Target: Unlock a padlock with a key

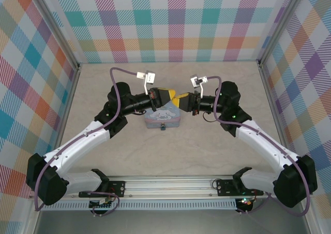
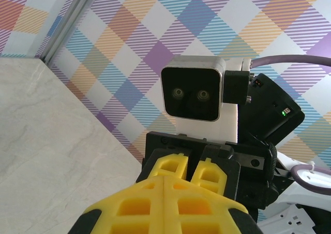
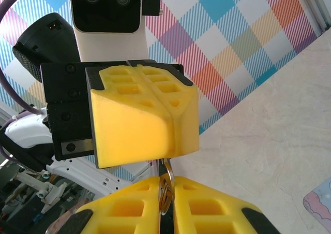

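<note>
Above the tin [image 1: 154, 121], the right fingers [image 3: 207, 208] are closing on the key [image 3: 165, 186], tip to tip with the closed left fingers [image 3: 134, 125], while the padlock [image 1: 163, 126] sits at the tin's near edge.

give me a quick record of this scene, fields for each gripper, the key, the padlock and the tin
left gripper: shut, tip to tip with the right one, above the tin
right gripper: closing on the key
key: small metal piece between the right gripper's fingers, free end reaching the left gripper; cannot tell if that one grips it
padlock: small blue body at the tin's near edge, no gripper on it
tin: pale blue, cartoon print, flat on the table under both grippers
</note>
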`<state>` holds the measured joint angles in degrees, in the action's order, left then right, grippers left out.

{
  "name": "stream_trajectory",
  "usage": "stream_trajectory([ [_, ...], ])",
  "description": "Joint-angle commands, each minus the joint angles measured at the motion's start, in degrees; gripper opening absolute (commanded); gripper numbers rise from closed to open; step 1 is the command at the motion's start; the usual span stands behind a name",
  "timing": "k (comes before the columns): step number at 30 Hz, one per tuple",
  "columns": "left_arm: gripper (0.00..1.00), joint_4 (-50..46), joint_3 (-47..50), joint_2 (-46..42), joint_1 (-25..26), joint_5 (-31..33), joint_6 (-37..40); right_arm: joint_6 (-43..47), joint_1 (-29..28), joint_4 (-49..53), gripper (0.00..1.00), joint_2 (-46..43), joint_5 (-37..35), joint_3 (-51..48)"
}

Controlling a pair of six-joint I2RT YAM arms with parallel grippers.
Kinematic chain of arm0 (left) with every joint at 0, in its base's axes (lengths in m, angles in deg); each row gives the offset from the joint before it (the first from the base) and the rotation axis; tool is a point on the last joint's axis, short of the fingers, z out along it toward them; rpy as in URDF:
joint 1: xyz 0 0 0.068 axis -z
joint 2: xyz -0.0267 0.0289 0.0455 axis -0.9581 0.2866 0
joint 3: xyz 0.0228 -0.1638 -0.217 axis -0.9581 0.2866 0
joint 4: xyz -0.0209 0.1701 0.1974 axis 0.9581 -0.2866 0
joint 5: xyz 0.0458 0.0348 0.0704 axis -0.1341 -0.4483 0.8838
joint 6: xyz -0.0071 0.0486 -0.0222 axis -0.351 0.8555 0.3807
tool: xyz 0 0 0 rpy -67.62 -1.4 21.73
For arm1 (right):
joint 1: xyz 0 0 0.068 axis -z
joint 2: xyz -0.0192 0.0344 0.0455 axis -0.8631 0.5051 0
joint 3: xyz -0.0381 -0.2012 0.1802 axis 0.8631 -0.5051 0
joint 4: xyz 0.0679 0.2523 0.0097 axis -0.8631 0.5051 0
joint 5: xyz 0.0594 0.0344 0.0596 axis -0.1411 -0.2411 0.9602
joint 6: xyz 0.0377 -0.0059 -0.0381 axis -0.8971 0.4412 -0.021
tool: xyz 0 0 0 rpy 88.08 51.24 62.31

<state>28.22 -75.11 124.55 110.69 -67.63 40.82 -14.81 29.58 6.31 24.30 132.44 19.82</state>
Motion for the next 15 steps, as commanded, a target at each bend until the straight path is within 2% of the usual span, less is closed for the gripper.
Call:
stream_trajectory([
  [1,0.00,2.20,-0.52,-0.14,0.63,-1.07,0.01,-0.58,-0.32,-3.01,0.10,0.07,0.44,0.28],
  [7,0.00,1.66,-0.58,-0.28,0.62,-0.55,0.32,0.47,-0.30,-1.04,0.05,-0.79,-1.07,-0.07],
  [11,0.32,-1.77,-0.95,-1.39,0.54,2.16,2.25,3.34,-0.32,5.19,0.03,-1.33,-2.84,0.37],
  [15,0.50,-9.19,-1.12,-3.98,-0.22,7.23,4.83,7.34,-0.32,14.31,0.04,-1.63,-6.35,0.45],
])
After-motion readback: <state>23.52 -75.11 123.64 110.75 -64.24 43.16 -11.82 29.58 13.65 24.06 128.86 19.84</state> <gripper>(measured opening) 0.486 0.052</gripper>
